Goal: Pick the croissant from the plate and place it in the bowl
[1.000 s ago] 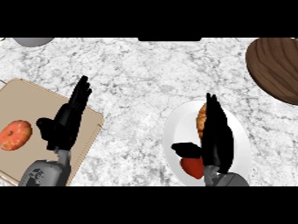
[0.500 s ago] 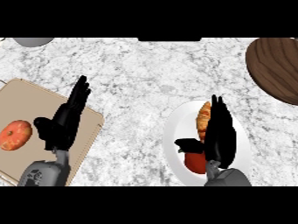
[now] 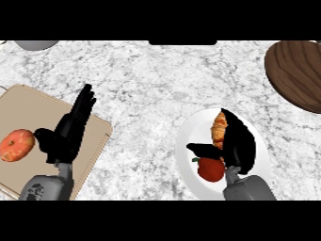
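1. Fingers [image 3: 241, 136] of the right hand [image 3: 234, 146]: straight and together, laid along the right side of the croissant [image 3: 220, 129]; thumb held out to the left, near the tomato; not curled round anything.
2. Fingers of the left hand [image 3: 67, 134]: straight, close together, pointing up and away, thumb out to the left; hand resting over the cutting board, holding nothing.
3. Croissant: golden-brown, lying lengthwise on the upper part of the white plate [image 3: 190, 141], its right edge partly hidden by the right hand.
4. Red tomato [image 3: 210, 168]: on the lower part of the same plate, just below the thumb, with a small green stem at its upper left.
5. White plate: on the marbled grey-white surface [image 3: 149, 84], right of centre.
6. Wooden bowl [image 3: 305, 75]: dark brown, at the upper right, cut by the view's edge, well apart from the plate.
7. Cutting board [image 3: 10, 113]: tan, at the left, lying at an angle.
8. Peach-coloured round fruit [image 3: 17, 145]: on the board, just left of the left hand.
9. Grey object [image 3: 36, 44]: at the top left edge, only partly in view.
10. Writing or brand marks: none legible on any item.
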